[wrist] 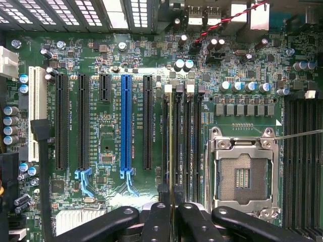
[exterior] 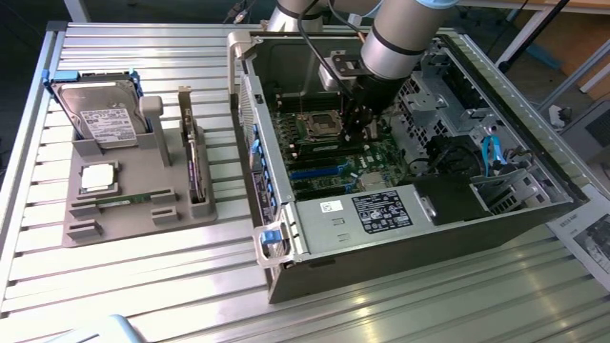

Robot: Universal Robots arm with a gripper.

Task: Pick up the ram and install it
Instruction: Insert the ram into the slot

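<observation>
One gripper (wrist: 171,197): clamped on the ram (wrist: 171,141), which is held edge-on.
Ram position: upright along a memory slot (wrist: 184,146), just beside the empty processor socket (wrist: 243,176); seating unclear.
Setting: inside the open computer case (exterior: 401,250) on the table (exterior: 143,286).

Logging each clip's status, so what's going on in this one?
The arm's gripper is down inside the open PC case, over the motherboard. It is shut on the ram, which is held edge-on and lined up along the memory slots beside the empty CPU socket. Whether the ram is pressed home cannot be told.
</observation>
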